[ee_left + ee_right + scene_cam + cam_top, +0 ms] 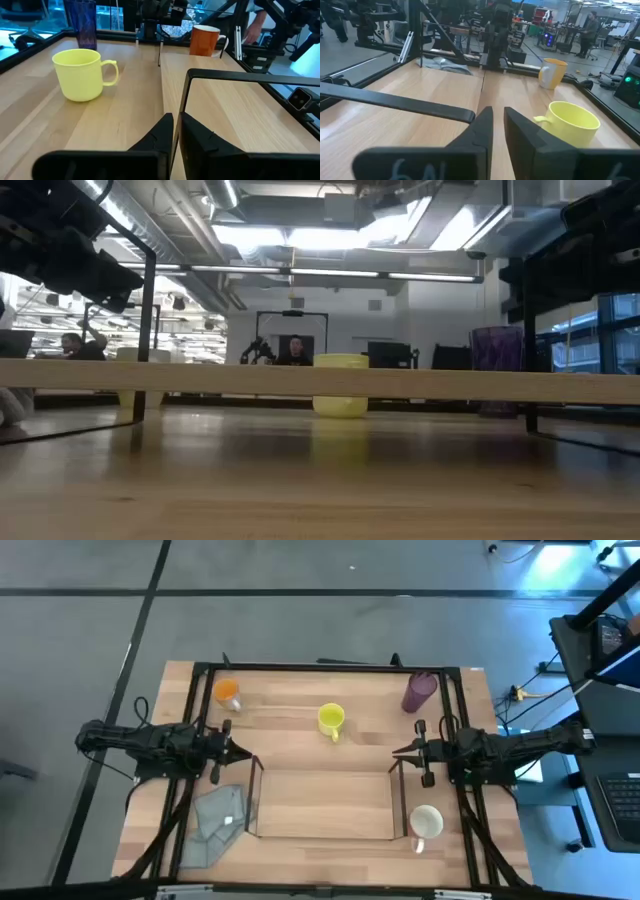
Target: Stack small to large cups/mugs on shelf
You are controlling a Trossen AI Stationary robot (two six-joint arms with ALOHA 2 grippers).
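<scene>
The yellow mug (331, 720) stands upright at the table's far middle. The orange cup (228, 692) stands at the far left and the purple tumbler (419, 691) at the far right. The white mug (426, 823) stands near the right edge; its wall looks orange-red in the left wrist view (205, 40). The wooden shelf (320, 837) sits on the table's near middle, with no cup in it. My left gripper (240, 752) is shut by the shelf's far left corner. My right gripper (398, 751) is slightly open by its far right corner. Both hold nothing.
A grey cloth (218, 815) lies crumpled on the table just left of the shelf. The shelf's dark top edge (240, 76) runs close in front of my left gripper (176, 131). A dark frame rail (330, 667) borders the table's far edge.
</scene>
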